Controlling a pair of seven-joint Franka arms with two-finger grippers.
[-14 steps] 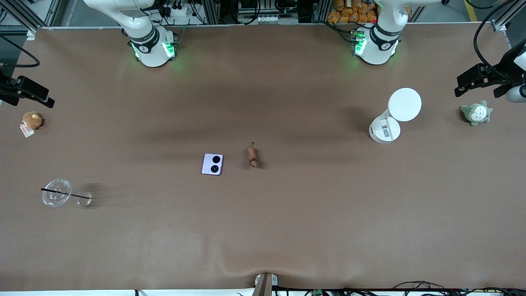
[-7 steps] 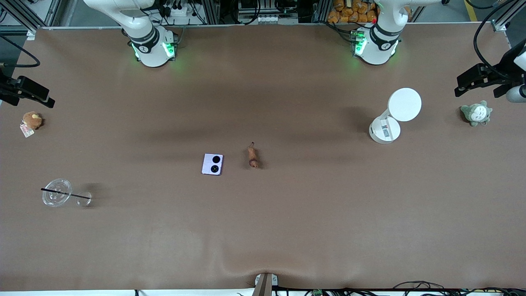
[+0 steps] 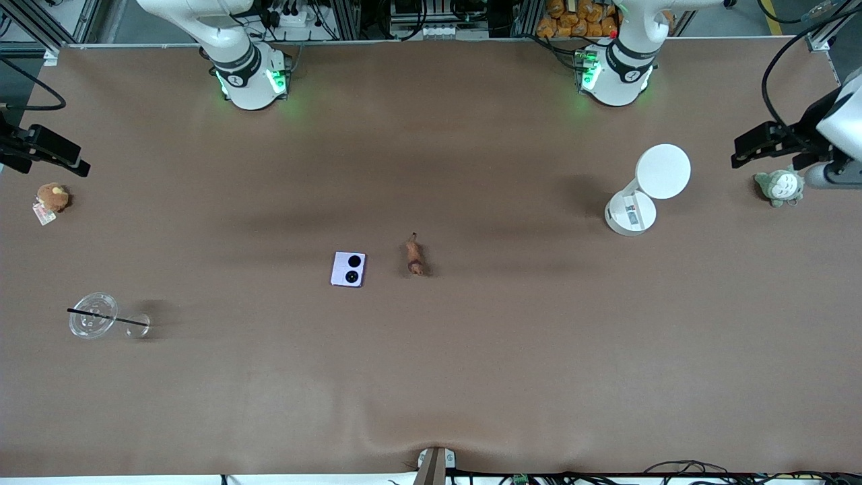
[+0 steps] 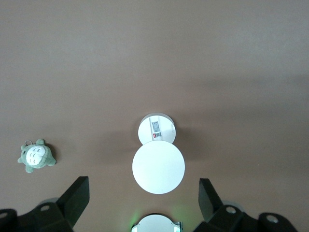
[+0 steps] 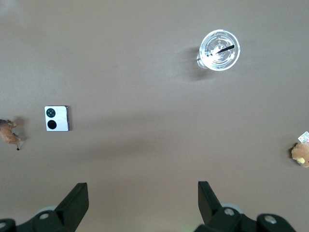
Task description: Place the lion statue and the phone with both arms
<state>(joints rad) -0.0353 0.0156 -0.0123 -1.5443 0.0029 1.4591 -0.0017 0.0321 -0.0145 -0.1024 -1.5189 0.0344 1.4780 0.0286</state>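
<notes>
The lilac phone (image 3: 349,269) lies flat mid-table with its two black camera circles up. The small reddish-brown lion statue (image 3: 415,256) lies beside it, toward the left arm's end. Both also show in the right wrist view, the phone (image 5: 57,118) and the lion statue (image 5: 8,134). My right gripper (image 5: 142,193) is open and empty, held high at the right arm's end of the table (image 3: 71,162). My left gripper (image 4: 144,193) is open and empty, held high at the left arm's end (image 3: 744,151), over the grey-green plush.
A white round stand with a disc top (image 3: 633,212) stands toward the left arm's end, with a grey-green plush (image 3: 780,186) beside it. A brown plush with a tag (image 3: 52,197) and an upright clear cup with a black straw (image 3: 93,315) are at the right arm's end.
My left gripper has shifted a little toward the middle of the table. The right gripper, the phone and the lion statue have not moved.
</notes>
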